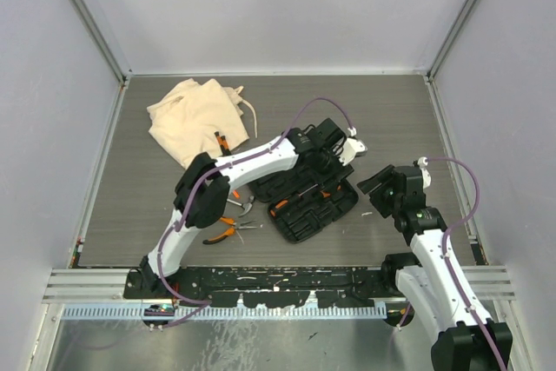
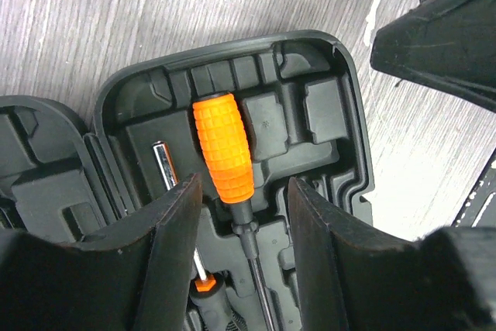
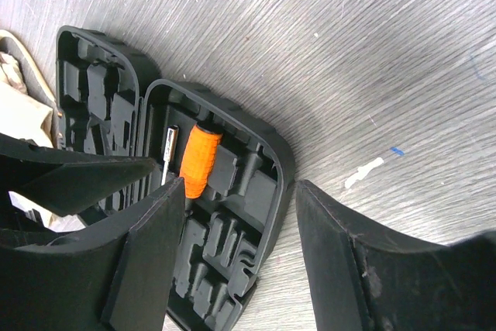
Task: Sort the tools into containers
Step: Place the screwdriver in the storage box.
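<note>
A grey, wood-grained tabletop point(image 1: 391, 110) spreads between white panel walls point(image 1: 287, 6). At its four o'clock lies a small white scrap point(image 3: 364, 172), with a tiny blue fleck point(image 3: 396, 150) near it.

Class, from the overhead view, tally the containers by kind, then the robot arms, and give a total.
Black rectangular hard plastic tool case: 1
Soft beige cloth bag: 1
White-and-black robot arms: 2
Total: 4
</note>
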`<state>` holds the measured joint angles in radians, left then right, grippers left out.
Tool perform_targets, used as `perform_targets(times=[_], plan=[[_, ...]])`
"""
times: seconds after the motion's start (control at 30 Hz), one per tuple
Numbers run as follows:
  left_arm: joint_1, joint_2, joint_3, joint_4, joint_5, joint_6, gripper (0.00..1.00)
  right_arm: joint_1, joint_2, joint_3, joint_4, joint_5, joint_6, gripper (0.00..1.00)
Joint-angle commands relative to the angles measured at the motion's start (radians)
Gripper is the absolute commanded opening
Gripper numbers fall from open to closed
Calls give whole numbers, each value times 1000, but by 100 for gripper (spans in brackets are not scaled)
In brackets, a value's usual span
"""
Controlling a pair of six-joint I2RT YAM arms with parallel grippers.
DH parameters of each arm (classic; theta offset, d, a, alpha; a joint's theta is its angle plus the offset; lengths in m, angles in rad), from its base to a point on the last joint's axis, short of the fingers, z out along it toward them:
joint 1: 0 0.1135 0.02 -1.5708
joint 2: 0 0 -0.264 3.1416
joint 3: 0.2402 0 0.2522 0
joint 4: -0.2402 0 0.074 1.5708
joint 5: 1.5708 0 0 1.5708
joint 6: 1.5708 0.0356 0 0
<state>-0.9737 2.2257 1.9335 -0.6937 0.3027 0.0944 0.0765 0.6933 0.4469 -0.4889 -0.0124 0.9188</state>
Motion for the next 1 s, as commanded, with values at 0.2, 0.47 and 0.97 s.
perform_targets(times=[0.2,0.47,0.97], plan=[[9,-209,-98,102,-58,-43,50,-3,29,60,59,-45,-63,65],[41,-354,-341,140,-118,-78,47,1,98,99,112,-112,-107,64],[46,-483,-620,143,-60,-171,42,19,163,60,165,-130,-67,64]])
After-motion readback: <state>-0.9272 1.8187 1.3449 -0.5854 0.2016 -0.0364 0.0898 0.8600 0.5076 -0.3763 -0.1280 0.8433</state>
